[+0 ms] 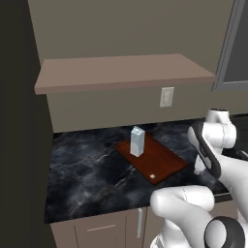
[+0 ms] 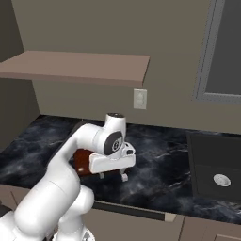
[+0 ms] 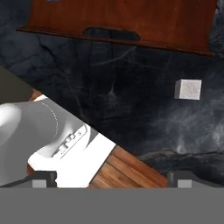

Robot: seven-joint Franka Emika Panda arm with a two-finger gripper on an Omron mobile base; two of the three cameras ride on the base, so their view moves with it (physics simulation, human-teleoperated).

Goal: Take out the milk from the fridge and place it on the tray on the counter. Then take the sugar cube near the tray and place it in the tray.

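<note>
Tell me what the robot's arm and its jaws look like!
The arm is smooth, glossy white, made of fat rounded tubes joined like elbows. Each joint has a dark grey round cap with a lighter ring. At its end sits a flat, boxy white hand, the gripper, with two short jaws tipped in pale grey. No cables or stickers show.

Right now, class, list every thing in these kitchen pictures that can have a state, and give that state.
milk: upright on the tray, not held.
tray: flat on the counter, carrying the milk.
sugar cube: on the counter beside the tray, not in it.
gripper: open, empty, over the counter.
</note>
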